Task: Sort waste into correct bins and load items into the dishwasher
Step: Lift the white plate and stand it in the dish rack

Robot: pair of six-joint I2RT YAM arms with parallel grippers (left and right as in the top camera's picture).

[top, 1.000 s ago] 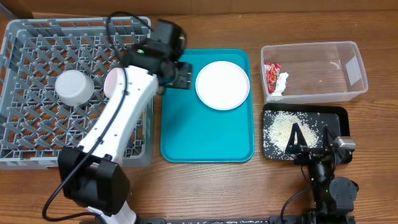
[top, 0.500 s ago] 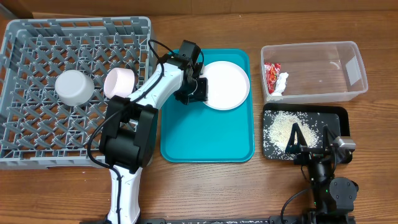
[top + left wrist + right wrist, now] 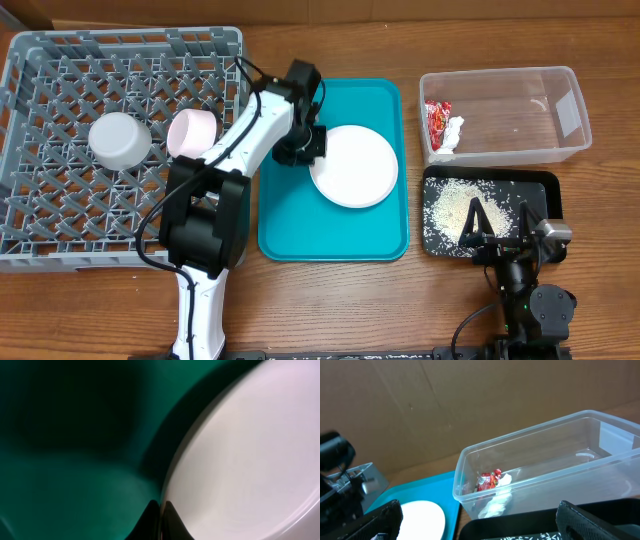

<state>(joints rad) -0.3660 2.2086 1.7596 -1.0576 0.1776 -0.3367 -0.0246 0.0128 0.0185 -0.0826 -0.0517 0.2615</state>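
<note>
White glossy round plate [image 3: 355, 168], rim pinched by left end effector [image 3: 160, 510]; right end effector [image 3: 479, 510] wide.

Wooden table [image 3: 330, 300] carries grey dish rack [image 3: 120, 38], teal tray [image 3: 330, 230], clear bin [image 3: 500, 73], black tray [image 3: 548, 186].

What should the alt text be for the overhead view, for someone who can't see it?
From above, the left gripper grips the rim of a white plate on a teal tray. A grey dish rack beside it holds a pink cup and a white bowl; opposite sit a clear bin with wrappers and a black tray of rice.
</note>
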